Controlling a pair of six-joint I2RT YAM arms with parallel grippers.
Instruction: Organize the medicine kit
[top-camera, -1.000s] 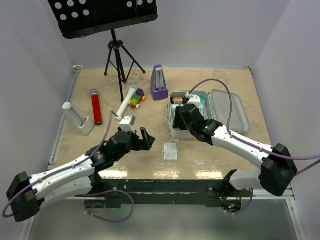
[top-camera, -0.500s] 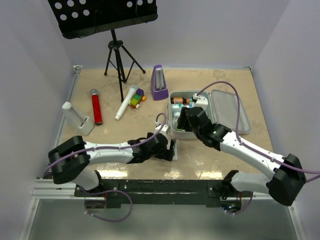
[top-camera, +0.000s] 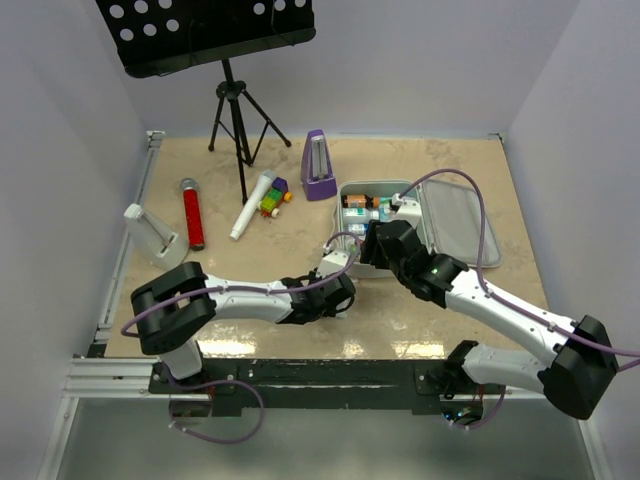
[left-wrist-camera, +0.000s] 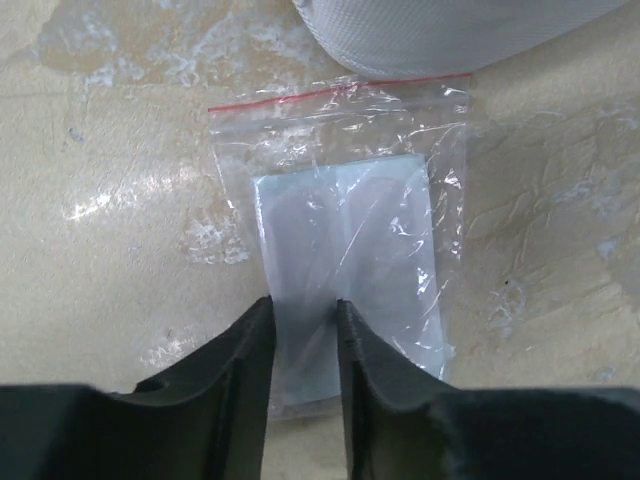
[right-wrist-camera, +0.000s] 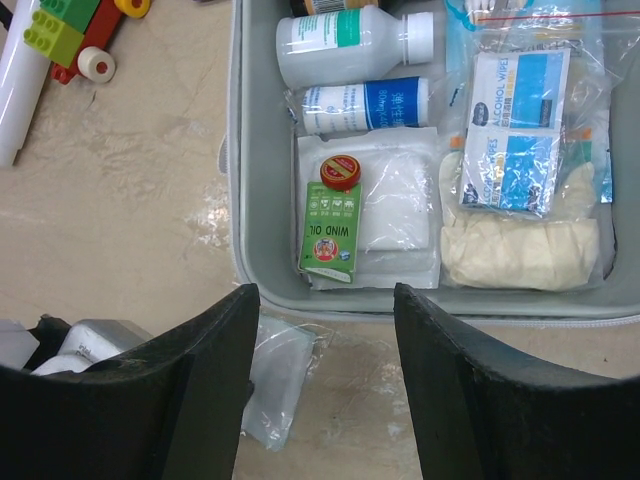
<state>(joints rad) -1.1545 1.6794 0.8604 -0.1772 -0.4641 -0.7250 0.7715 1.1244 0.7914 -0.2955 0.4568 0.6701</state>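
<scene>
The medicine kit lies open at centre right, its lid flat to the right. Inside the grey wall I see a white bottle, a green Wind Oil box, alcohol wipes and pale gloves. A clear plastic bag with a pale pad lies on the table just in front of the kit. My left gripper is down on the bag's near end, jaws narrowed and pinching it. My right gripper hovers open over the kit's near left corner, holding nothing; the bag shows below it.
A purple metronome stands behind the kit. Left of it lie toy bricks, a white tube, a red-handled microphone and a white wedge stand. A music stand's tripod rises at the back.
My left arm swung right and came down on the bag, its jaws narrowing from wide open. My right gripper shifted slightly toward the front and right over the kit, still open.
</scene>
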